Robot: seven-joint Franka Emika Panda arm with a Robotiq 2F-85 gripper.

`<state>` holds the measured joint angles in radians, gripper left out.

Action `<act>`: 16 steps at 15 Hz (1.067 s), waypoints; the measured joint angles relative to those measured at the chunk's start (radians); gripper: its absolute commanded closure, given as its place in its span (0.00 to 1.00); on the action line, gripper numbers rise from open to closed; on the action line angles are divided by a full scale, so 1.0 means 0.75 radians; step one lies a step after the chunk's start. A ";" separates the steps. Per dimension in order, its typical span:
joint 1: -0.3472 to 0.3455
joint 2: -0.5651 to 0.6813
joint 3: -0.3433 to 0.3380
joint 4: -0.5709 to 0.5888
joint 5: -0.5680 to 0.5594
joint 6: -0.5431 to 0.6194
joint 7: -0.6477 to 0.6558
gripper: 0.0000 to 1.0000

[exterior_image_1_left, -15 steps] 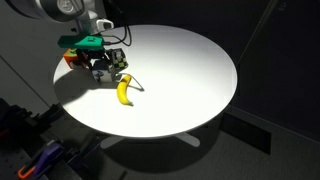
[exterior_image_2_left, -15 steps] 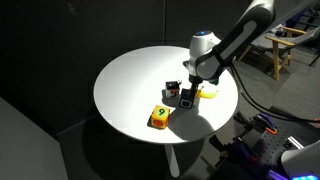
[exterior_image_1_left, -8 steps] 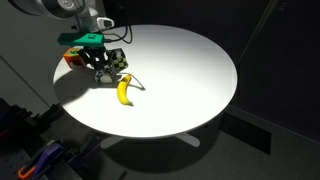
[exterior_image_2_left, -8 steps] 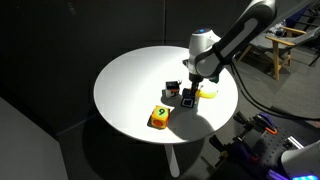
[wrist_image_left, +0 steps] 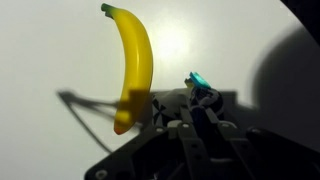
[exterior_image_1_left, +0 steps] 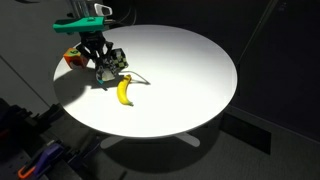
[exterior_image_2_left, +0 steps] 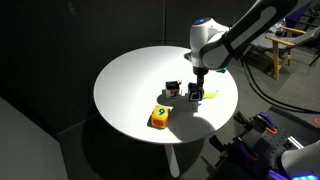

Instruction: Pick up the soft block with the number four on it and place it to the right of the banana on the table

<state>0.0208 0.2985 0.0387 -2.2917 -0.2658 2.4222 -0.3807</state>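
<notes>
My gripper [wrist_image_left: 198, 98] is shut on the soft block with the number four [wrist_image_left: 197, 82]; its black-and-white sides and light-blue edge show at the dark fingers in the wrist view. In both exterior views the gripper [exterior_image_1_left: 104, 68] [exterior_image_2_left: 196, 88] hangs just over the table [exterior_image_1_left: 190, 70] [exterior_image_2_left: 130, 80] with the block [exterior_image_2_left: 195, 96] at its tips. Whether the block is off the surface I cannot tell. The yellow banana [exterior_image_1_left: 124, 91] [wrist_image_left: 134, 62] lies right beside the gripper. In an exterior view the banana [exterior_image_2_left: 210, 94] is partly hidden behind the gripper.
An orange-red cube [exterior_image_1_left: 70, 57] [exterior_image_2_left: 159, 118] sits near the table's edge. A darker cube [exterior_image_2_left: 172, 89] stands close to the gripper. The arm [exterior_image_2_left: 225, 40] reaches in over the rim. Dark floor and equipment surround the table.
The jaws have closed on the soft block, and the wrist has risen above the table. The banana and the other cubes have not moved.
</notes>
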 measured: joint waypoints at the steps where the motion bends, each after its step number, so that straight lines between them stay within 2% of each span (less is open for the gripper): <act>1: 0.000 -0.013 0.000 -0.003 -0.024 -0.016 -0.032 0.95; 12: -0.005 -0.053 0.005 -0.018 -0.131 -0.073 -0.655 0.95; 16: -0.010 -0.062 0.005 -0.021 -0.192 -0.068 -0.832 0.95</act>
<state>0.0132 0.2522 0.0421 -2.3076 -0.4096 2.3715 -1.0046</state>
